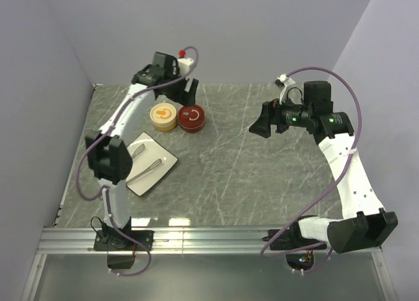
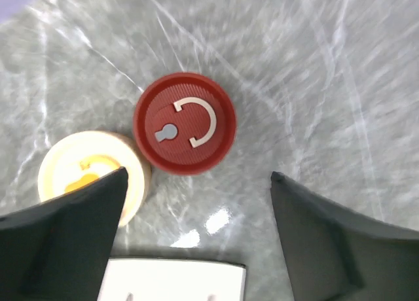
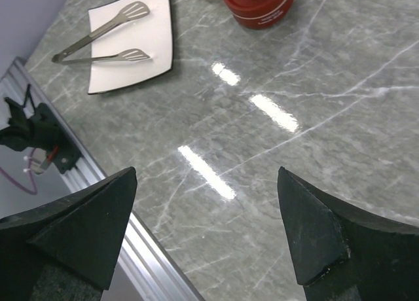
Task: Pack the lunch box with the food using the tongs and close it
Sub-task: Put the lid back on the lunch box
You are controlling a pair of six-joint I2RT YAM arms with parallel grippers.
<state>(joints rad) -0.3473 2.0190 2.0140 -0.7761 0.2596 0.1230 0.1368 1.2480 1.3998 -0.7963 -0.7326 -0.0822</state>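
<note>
Lunch box tubs stand side by side at the back of the worktop (image 1: 262,150), lids on: cream tub (image 1: 163,116) and dark red tub (image 1: 191,118). Tongs (image 3: 134,11) lie on the white plate (image 3: 147,59). Left pincer (image 2: 198,183) hangs open over the dark red tub. Right pincer (image 3: 207,173) is open, well apart.

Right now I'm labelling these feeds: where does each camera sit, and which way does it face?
Top: high at the near edge, facing down on table; left arm, right arm show.
Left wrist: faces down at red tub, cream tub; left tool shows.
Right wrist: slants toward plate, tongs; right tool shows.
Shared: red tub in all.
</note>
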